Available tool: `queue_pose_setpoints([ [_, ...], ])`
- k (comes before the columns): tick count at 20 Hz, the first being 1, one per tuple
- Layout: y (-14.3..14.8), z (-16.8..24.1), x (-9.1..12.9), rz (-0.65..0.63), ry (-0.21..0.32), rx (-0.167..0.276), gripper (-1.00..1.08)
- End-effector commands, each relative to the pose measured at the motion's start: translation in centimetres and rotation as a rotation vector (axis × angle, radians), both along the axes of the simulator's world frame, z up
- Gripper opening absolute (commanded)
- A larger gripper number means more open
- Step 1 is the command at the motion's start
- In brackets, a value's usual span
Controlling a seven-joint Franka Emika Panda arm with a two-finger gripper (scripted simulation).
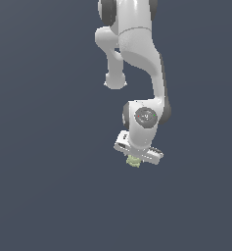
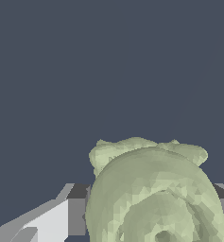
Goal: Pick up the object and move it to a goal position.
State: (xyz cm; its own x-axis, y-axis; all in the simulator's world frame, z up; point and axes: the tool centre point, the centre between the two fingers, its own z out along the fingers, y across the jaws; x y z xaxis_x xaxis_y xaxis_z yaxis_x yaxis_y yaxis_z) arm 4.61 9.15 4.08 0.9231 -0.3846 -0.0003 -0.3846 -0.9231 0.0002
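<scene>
One object (image 1: 133, 161), small, pale yellow-green and lumpy, sits directly under the gripper (image 1: 135, 158), filling the wrist view between the grey fingers (image 2: 76, 212). I judge the fingers closed on its sides. I expect it to be light and rigid; its uneven flanks may slip.

Flat, even, sharp, shadowless renders

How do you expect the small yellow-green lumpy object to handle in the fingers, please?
The object looks rounded and lumpy, so it may twist or slip between flat fingers. It is tiny beside the gripper, so probably light. Its shape looks solid, so likely stiff; set down, it might roll.
</scene>
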Motion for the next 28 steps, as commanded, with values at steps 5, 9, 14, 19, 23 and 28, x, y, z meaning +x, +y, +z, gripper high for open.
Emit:
queue_pose_setpoints([
  [5, 0.0, 0.0, 0.0, 0.0, 0.0, 0.0, -1.0],
  [9, 0.0, 0.0, 0.0, 0.0, 0.0, 0.0, -1.0],
  [14, -0.5, 0.4, -0.4, 0.0, 0.0, 0.0, -1.0],
  [19, -1.6, 1.3, -1.3, 0.0, 0.0, 0.0, -1.0],
  [23, -3.0, 2.4, -2.6, 0.0, 0.0, 0.0, -1.0],
  [28, -5.7, 4.6, -4.8, 0.0, 0.0, 0.001, -1.0],
])
